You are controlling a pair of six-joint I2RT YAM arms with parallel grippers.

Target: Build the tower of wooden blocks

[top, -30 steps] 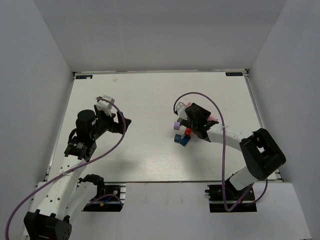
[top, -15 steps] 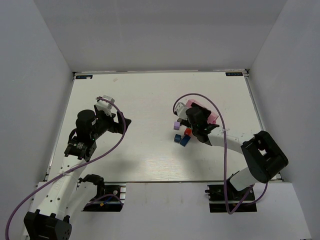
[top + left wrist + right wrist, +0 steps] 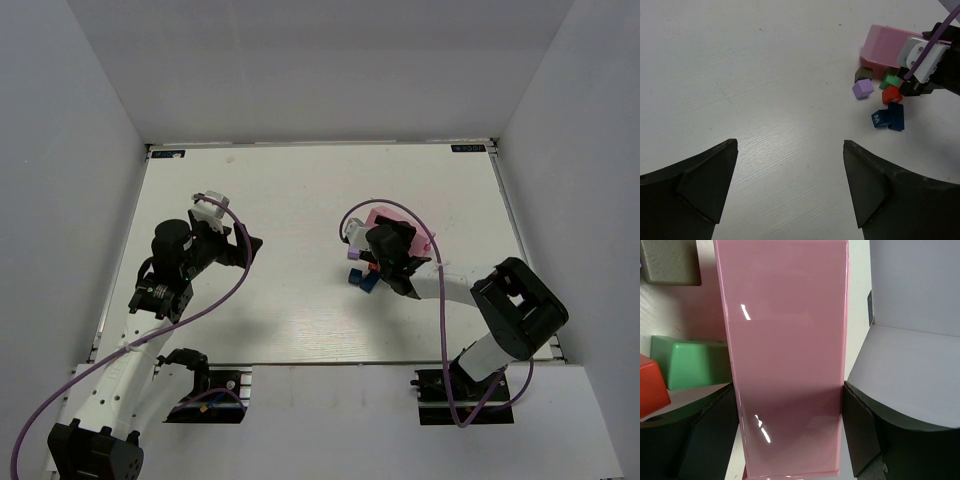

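Wood blocks [image 3: 892,95]: a loose cluster on the tabletop [image 3: 765,75] — purple, green, red, blue, brown — at the near-left side of the pink tray [image 3: 884,44].
Left fingers [image 3: 702,175]: spread wide, holding nothing — well left of the cluster.
Right fingers [image 3: 867,435]: flanking the tray, apparently clamped on its sides.

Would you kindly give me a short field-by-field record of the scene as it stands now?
Left gripper: open, empty, over the white table, apart from the blocks
Right gripper: fingers against both long sides of the pink tray
Blocks: purple cube, dark brown block, green block, red block, blue cube, dark blue block
Layout: loose cluster beside the tray
Stacking: none visible
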